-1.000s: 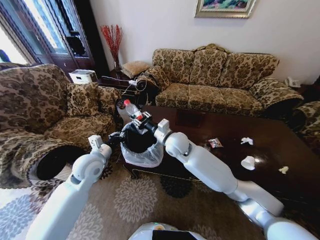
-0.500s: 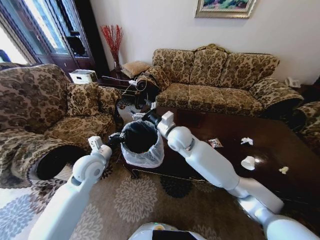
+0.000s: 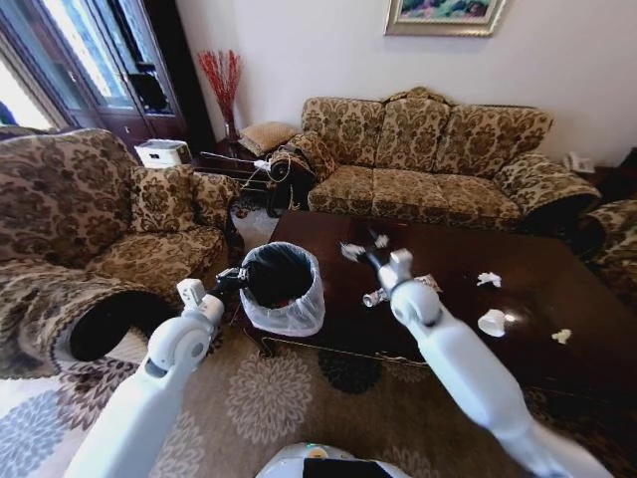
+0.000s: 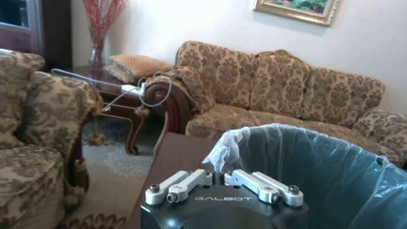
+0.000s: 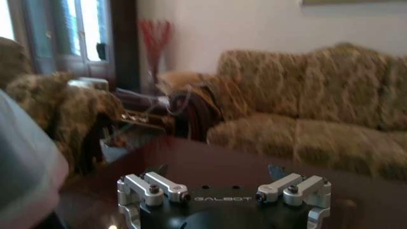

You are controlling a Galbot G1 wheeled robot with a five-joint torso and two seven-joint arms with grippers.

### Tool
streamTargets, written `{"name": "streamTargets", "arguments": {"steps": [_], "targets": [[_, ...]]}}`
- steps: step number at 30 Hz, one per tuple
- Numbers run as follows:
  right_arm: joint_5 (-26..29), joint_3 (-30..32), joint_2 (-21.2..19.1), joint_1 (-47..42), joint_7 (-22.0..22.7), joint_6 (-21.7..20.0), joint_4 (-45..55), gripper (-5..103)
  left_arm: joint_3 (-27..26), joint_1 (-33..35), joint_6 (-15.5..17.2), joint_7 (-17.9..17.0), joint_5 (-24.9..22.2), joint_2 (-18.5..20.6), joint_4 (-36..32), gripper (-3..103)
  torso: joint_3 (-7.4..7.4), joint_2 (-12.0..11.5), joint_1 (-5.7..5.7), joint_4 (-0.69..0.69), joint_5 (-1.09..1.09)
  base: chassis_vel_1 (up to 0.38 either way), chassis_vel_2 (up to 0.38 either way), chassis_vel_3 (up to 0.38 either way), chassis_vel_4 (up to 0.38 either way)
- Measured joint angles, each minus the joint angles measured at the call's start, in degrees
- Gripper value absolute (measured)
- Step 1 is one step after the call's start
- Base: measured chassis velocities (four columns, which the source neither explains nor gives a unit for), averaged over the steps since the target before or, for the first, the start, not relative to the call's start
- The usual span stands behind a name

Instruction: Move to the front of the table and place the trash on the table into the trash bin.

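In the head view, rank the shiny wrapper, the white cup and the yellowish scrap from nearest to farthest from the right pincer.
1. Shiny wrapper, on the table just to the right of the right pincer.
2. White cup, farther right, toward the table's near edge.
3. Yellowish scrap, farthest right, near the table's right end.

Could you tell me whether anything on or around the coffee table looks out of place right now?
Yes. Litter lies on the table: a shiny wrapper, crumpled paper, a white cup and a yellowish scrap. The trash bin is off the floor, its rim held by the left gripper.
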Motion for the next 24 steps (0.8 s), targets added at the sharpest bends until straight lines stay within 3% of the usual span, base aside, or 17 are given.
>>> {"name": "streamTargets", "arguments": {"steps": [13,20,24], "targets": [[-7.4,9.6,6.2,-15.3,0.0,1.8,4.5,100,-0.5,3.1,-2.7,2.7,4.4,-1.6,-0.4,3,-0.01,0.0,-0.01,0.0,-0.02,-0.068,-0.059,-0.061,-0.07],[-9.2,10.6,7.5,-18.5,-0.8,2.3,6.2,100,-0.8,4.8,-4.7,3.9,6.6,-3.2,-1.0,3,0.0,0.0,-0.01,-0.03,-0.01,-0.103,-0.09,-0.067,-0.093],[-9.8,9.3,7.9,-18.4,-0.8,2.4,6.3,100,-1.7,6.1,-5.4,3.9,7.0,-3.6,-1.9,3,0.0,0.0,-0.01,0.04,-0.01,0.0,0.0,0.0,0.0]]}}
